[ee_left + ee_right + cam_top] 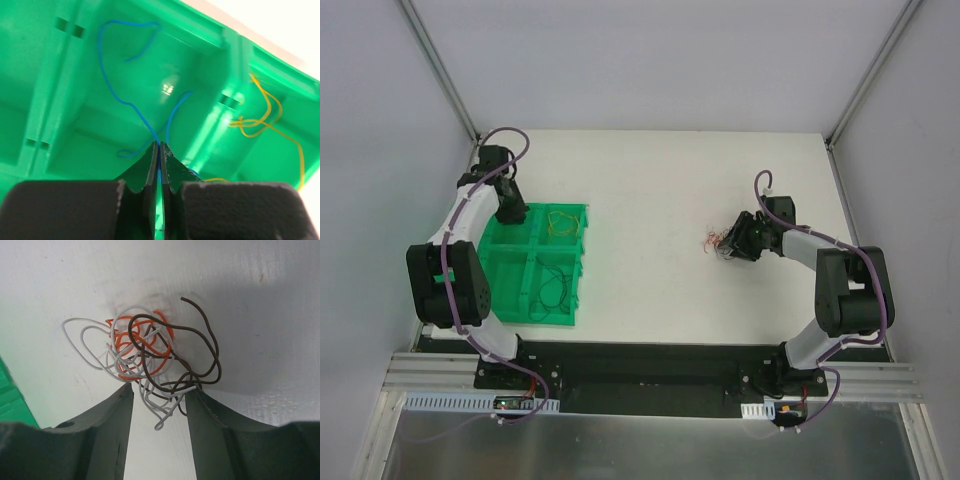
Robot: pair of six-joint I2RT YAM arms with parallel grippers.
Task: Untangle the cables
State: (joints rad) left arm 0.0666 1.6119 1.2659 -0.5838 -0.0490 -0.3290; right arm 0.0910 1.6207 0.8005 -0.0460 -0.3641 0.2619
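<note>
One divided green plastic tray sits toward the white table's left edge, with three separate thin wires in it: one blue wire, one yellow wire, one black wire. One tangled wad of thin wires lies toward the right edge, showing three colours, white, orange and brown; the number of strands per colour cannot be told

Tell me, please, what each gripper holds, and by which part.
The left gripper pinches the blue wire mid-length. The right gripper, open astride the wad, holds nothing.
</note>
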